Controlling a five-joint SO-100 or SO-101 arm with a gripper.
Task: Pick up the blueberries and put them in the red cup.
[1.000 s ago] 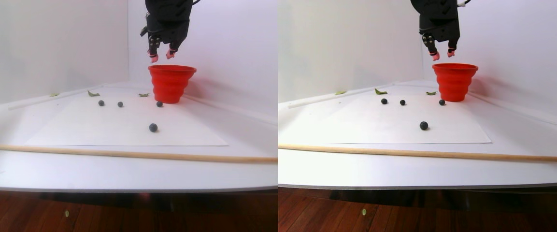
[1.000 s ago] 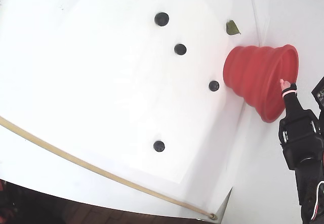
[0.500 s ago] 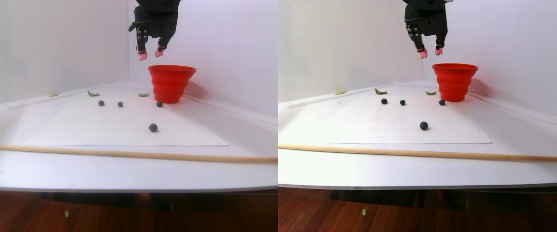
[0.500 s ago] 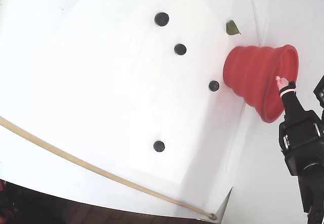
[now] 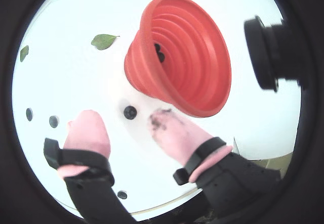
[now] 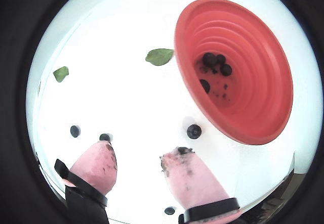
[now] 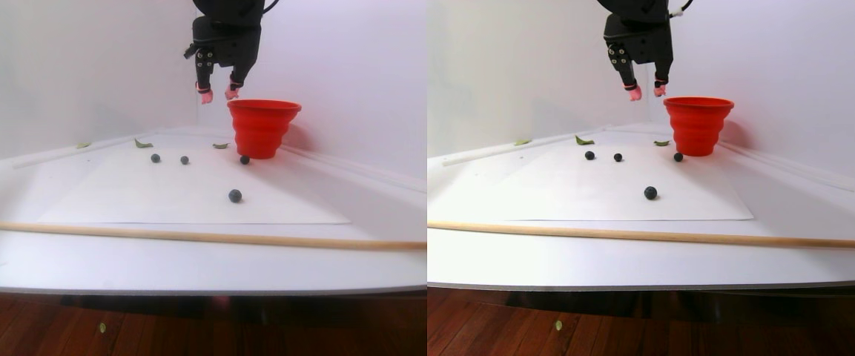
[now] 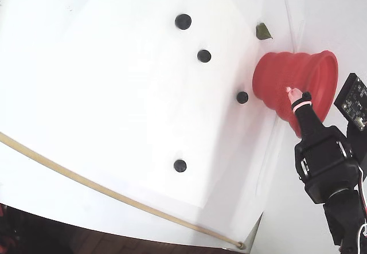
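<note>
- The gripper [image 6: 137, 166] hangs above the bench [image 7: 175, 259], beside the rim of the red cup [image 6: 253, 107] and not over its mouth. Its pink-capped fingertips [image 5: 88, 130] stand apart with nothing between them.
- Judgement: an empty, spread gripper clear of the cup suits travel toward a loose berry, not a drop. The dark smears on the fingertip caps are probably berry residue.
- The red cup stands upright on the bench near the back corner, mouth up, so berries let go above it will fall in and stay. One cup is in view.
- Blueberries on the bench: four. One [image 8: 242, 97] lies just beside the cup base; two [image 8: 204, 55] lie further along the white sheet [image 8: 114, 93]; one [image 8: 180, 165] lies well apart from the rest, nearer the wooden rod [image 7: 175, 236].
- Blueberries in the cup [image 6: 215, 64]: a wrist view shows about four dark balls clustered at the bottom. The exact number cannot be confirmed, since they overlap.
- The loose berries lie spaced apart, so each leaves room for the fingertips on either side.
- Green leaf scraps [image 6: 159, 56]: three are visible in the stereo pair view, all near the back edge. They are not task items.
- Wooden rod: one, lying across the front of the bench.
- Judgement: the task is about half done; the berry beside the cup base is the closest candidate.
</note>
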